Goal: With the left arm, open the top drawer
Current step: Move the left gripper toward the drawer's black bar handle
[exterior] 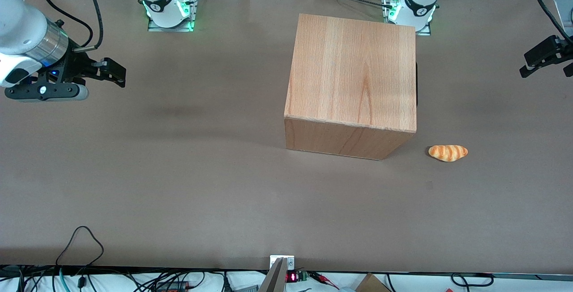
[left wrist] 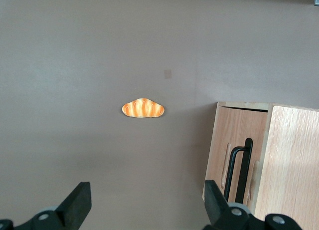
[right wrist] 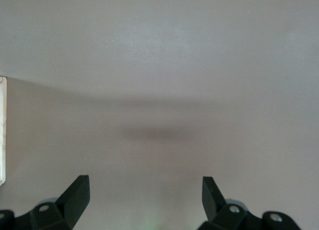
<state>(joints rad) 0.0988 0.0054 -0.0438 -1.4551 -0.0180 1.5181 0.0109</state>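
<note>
The light-wood cabinet point(exterior: 351, 86) stands on the table's middle, with its drawer fronts facing the working arm's end. The top drawer point(left wrist: 258, 130) sits flush and shut, and its slim black bar handle point(left wrist: 247, 162) shows as a dark sliver point(exterior: 416, 83) in the front view. My left arm's gripper point(exterior: 545, 61) hangs above the table toward the working arm's end, well apart from the cabinet. In the wrist view the gripper point(left wrist: 145, 190) is open with only bare table between its fingers, and the handle lies off to one finger's side.
A small orange croissant point(exterior: 448, 152) lies on the brown table point(exterior: 179, 171), nearer the front camera than the gripper and close to the cabinet's front corner; the croissant point(left wrist: 143, 109) also shows in the wrist view. Cables run along the table's edges.
</note>
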